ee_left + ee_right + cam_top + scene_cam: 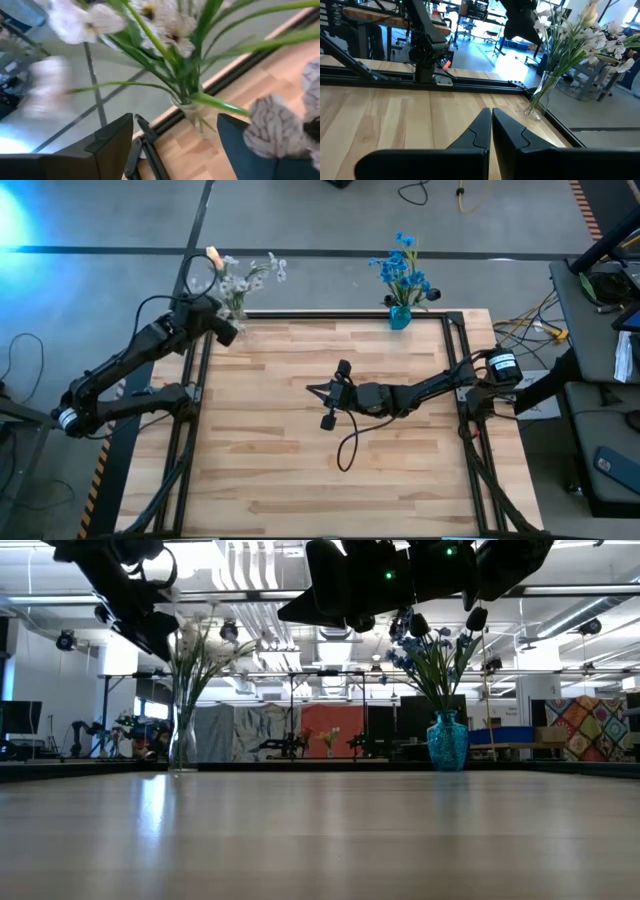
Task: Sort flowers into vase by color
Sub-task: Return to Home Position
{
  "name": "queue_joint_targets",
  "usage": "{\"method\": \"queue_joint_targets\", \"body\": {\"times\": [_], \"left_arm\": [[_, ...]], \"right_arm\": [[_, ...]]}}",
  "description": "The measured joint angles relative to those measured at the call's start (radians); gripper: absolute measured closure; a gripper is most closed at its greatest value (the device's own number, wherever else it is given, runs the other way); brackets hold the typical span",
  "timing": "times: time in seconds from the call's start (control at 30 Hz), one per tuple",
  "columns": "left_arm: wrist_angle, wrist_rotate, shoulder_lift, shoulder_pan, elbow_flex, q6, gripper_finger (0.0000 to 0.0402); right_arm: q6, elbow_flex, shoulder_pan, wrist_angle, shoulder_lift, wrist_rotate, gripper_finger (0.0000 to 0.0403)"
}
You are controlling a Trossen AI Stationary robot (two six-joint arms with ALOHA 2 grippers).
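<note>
Noted left tool [224,330] high beside clear vase [539,97] at far-left corner of desk [300,470], fingers [110,150] spread wide, nothing between them. Noted right tool [491,111] above mid-desk, fingers [475,132] pressed together, empty. Logged white flowers [250,277] and one peach bud [212,256] standing in clear vase; blue flowers [403,268] standing in blue vase [447,742] at far edge of desk, well apart from clear vase.
</note>
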Motion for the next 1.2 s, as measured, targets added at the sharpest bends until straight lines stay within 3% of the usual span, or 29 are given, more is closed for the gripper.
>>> {"method": "queue_joint_targets", "body": {"times": [0.2, 0.57, 0.7, 0.8, 0.93, 1.2], "left_arm": [[-0.029, 0.091, 0.011, 0.000, 0.000, -0.018, 0.0137], [-0.071, 0.046, -0.067, -0.001, -0.007, -0.115, 0.0171], [-0.067, 0.055, -0.155, -0.016, -0.013, -0.139, 0.0186], [-0.034, 0.124, -0.243, -0.046, -0.050, -0.176, 0.0205], [0.070, 0.226, -0.385, -0.118, -0.160, -0.228, 0.0238], [0.314, 0.293, -0.614, -0.300, -0.392, -0.276, 0.0294]], "right_arm": [[-0.002, 0.000, 0.000, 0.000, 0.000, 0.000, 0.0394], [-0.002, 0.000, 0.000, -0.003, 0.000, 0.000, 0.0394], [-0.001, 0.000, 0.000, -0.013, 0.000, -0.031, 0.0394], [-0.011, 0.000, 0.000, -0.011, 0.000, -0.056, 0.0394], [-0.028, 0.000, 0.000, -0.012, 0.000, -0.069, 0.0394], [-0.037, -0.021, -0.003, -0.013, 0.000, -0.073, 0.0394]]}}
